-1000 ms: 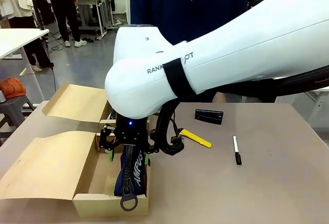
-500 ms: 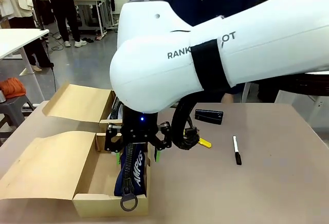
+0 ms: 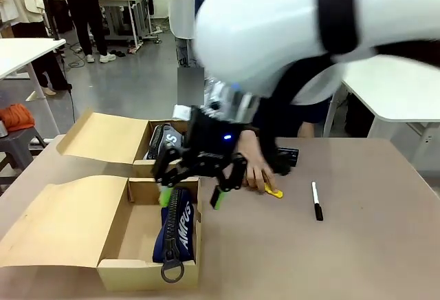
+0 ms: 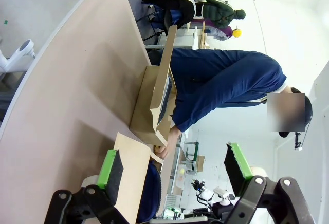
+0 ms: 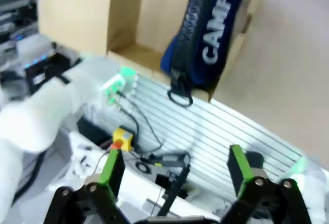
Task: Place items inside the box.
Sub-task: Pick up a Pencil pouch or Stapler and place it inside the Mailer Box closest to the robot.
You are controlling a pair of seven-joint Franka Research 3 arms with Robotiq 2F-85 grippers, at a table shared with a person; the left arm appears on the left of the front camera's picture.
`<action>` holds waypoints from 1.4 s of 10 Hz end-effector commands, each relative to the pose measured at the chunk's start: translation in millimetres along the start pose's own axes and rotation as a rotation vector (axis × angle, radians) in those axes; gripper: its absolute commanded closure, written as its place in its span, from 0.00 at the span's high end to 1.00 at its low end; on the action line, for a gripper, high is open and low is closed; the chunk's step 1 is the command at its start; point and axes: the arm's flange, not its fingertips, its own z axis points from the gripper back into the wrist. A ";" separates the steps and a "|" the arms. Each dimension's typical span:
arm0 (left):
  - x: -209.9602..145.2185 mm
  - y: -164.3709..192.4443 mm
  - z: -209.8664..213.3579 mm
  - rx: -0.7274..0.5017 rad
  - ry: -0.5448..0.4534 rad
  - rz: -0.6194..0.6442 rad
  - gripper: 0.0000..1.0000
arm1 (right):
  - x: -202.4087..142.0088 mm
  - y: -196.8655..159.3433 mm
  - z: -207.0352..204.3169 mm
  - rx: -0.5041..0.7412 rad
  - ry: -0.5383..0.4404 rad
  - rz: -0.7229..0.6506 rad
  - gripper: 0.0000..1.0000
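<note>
Right jaws are wide open and empty, hanging over the right edge of the box (image 3: 130,272), green pads (image 3: 165,195) clear of everything. From the left wrist view, the left jaws are also spread wide with nothing between them.

Navy pouch (image 3: 177,226) is in the box against its right wall. Its long axis runs far-to-near and it is tilted, with the near end propped on the near wall and the zip ring hanging outside. The lettering runs along its length.

A second box, behind the first, holds a dark item (image 3: 165,137) with white print. I can't tell what it is.

Out on the desk (image 3: 357,259):
- Yellow knife (image 3: 274,193) is under the person's hand (image 3: 253,168), with its visible end pointing right.
- Marker (image 3: 315,200) lies far-to-near, black cap at the near end.
- Black case (image 3: 287,154) sits just behind the hand.
</note>
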 end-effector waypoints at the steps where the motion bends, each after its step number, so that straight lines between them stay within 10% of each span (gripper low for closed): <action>1: -2.1 0.1 -1.5 -0.024 -0.010 -0.015 1.00 | -23.0 -27.3 -0.5 0.050 0.001 -0.005 1.00; 6: -2.1 0.1 -1.5 -0.024 -0.010 -0.015 1.00 | -31.5 -56.9 29.7 0.128 -0.124 0.056 1.00; 9: -2.1 0.1 -1.5 -0.024 -0.010 -0.015 1.00 | -127.9 -212.0 108.0 0.800 -0.511 -0.008 1.00; 14: -2.1 0.1 -1.5 -0.024 -0.010 -0.015 1.00 | -211.9 -344.5 52.4 1.148 -0.748 -0.015 1.00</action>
